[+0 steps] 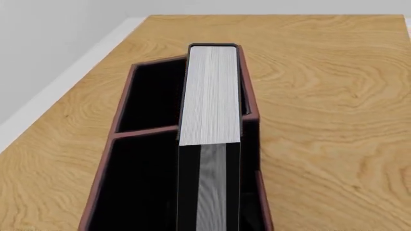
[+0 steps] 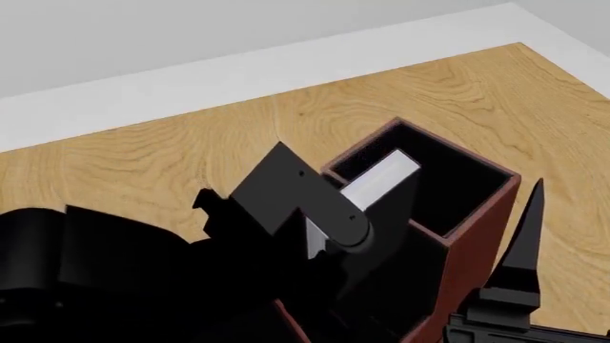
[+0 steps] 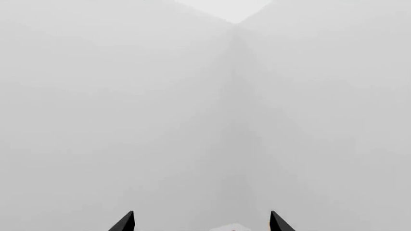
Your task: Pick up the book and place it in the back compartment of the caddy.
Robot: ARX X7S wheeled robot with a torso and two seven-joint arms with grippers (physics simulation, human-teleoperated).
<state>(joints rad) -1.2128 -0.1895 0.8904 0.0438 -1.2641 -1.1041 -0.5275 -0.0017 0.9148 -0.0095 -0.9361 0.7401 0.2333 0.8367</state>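
The book [image 1: 210,96] shows its white page edges between black covers, and my left gripper [image 1: 209,202] is shut on its near end. It is tilted over the dark red caddy [image 1: 122,110], close along one long wall, with its far end over the back compartment [image 1: 151,96]. In the head view the book [image 2: 379,179] slants from the left gripper [image 2: 329,214] out above the caddy [image 2: 476,243]. My right gripper [image 3: 201,222] is open, empty and facing a blank wall. One of its fingers [image 2: 526,236] stands just right of the caddy.
The caddy rests on a wooden table [image 2: 143,164]. A white ledge [image 2: 238,78] and grey wall run along the table's far edge. A red partition [image 1: 144,132] separates the back compartment from the one nearer me. My left arm [image 2: 114,264] covers the caddy's near part.
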